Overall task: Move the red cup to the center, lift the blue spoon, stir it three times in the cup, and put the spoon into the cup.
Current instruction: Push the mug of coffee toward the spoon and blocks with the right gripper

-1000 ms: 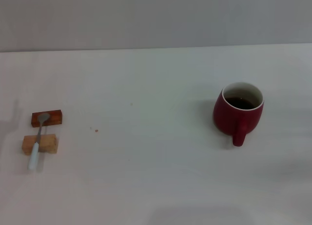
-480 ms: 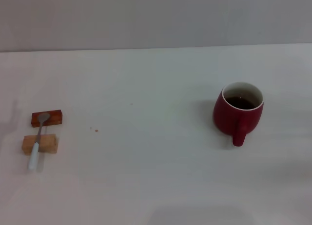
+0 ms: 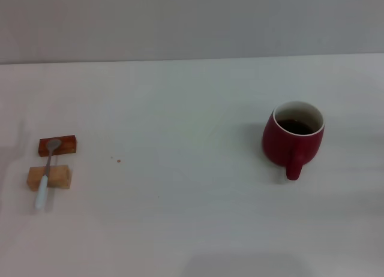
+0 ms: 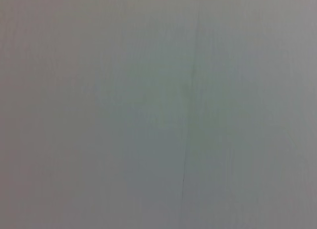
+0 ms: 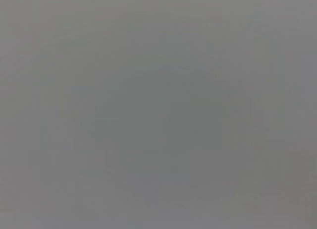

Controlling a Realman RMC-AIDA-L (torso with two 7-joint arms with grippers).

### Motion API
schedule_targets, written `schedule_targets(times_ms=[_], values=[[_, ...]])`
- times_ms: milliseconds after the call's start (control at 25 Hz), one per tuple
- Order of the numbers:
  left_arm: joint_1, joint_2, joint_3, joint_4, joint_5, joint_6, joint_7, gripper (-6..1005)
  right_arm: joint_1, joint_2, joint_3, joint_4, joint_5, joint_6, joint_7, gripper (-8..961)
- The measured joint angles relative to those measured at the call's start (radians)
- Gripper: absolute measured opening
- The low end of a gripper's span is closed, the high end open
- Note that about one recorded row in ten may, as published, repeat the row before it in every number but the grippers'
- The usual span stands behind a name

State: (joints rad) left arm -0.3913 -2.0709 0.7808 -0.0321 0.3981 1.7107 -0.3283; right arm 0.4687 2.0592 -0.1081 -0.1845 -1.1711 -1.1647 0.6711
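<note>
Item one, far left of the white table (image 3: pixel 192 109): the blue spoon (image 3: pixel 45 177) is lying across two small wooden blocks, well apart from everything else on the surface. Its grey metal bowl is resting on the dark reddish-brown block (image 3: pixel 58 145), which is sitting farther from the robot; its neck is crossing the pale tan block (image 3: pixel 49 177), which is sitting nearer; its pale handle is reaching past that block and its end is sticking out above the tabletop. Item two, a little to the right of the blocks: a tiny reddish speck (image 3: pixel 119 161) is lying on the bare surface. Item three, right of the middle: the red cup (image 3: pixel 293 139) is standing upright with its thick handle pointing toward the robot (roughly straight at the head camera). The cup is holding a dark liquid, which is showing below the white inner wall and rim; the spoon is not in it. A soft shadow is falling on the table to the cup's left. Item four, the arms: neither gripper is appearing in the head view, and both wrist views are showing only a plain grey surface, so whether either gripper's fingers are spread or pressed together cannot be told.
</note>
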Motion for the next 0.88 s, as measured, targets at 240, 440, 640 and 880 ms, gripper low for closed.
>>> schedule_targets(times_ms=[240,440,640,880], values=[[-0.015,0.0,0.0,0.004,-0.001,-0.003,0.0,797,-0.023,-0.084,-0.126,-0.057,-0.265,0.005,0.333,6],[-0.028,0.001,0.0,0.006,0.001,-0.003,0.0,797,-0.004,-0.13,-0.181,-0.068,-0.474,0.013,0.466,-1],[-0.035,0.001,0.0,0.008,0.005,-0.004,0.0,797,0.014,-0.123,-0.188,-0.071,-0.575,0.038,0.477,-1],[-0.038,0.002,0.0,0.017,0.003,-0.001,0.0,797,0.022,-0.104,-0.258,-0.083,-0.6,0.073,0.471,-2]])
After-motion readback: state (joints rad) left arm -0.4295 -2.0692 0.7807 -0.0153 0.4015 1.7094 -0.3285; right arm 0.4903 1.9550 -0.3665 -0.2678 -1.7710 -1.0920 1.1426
